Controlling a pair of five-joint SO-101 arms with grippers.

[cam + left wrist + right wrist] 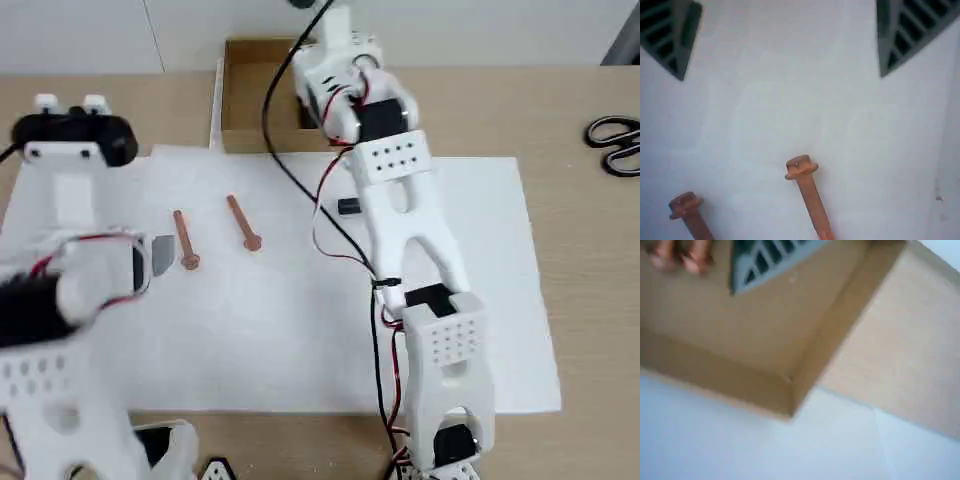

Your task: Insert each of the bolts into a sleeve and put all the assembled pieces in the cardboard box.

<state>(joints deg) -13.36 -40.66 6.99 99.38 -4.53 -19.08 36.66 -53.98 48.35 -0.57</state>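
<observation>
**Left arm.** My left gripper (781,76) hangs over the white sheet (300,320) with its 2 fingers (670,35) spread wide and nothing between them. 2 bolts lie loose on the sheet, apart from each other and roughly parallel: the bolt nearer my left arm (186,240) and the second bolt (243,222). In the left wrist view both heads point towards the fingers, and neither touches them.

**Right arm.** My right arm (400,200) stretches across the sheet, and my right gripper (335,55) sits over the cardboard box (240,100) at the table's far edge. The right wrist view shows 1 grey finger (765,260) above the box floor near an inner corner. I cannot tell how far this gripper is open. Reddish shapes (680,257) beside that finger are too blurred to identify.

**Other items.** A small dark piece (348,207) lies on the sheet just beside my right arm. Scissors (615,145) lie on the bare table (560,100), well apart from the sheet's contents.
</observation>
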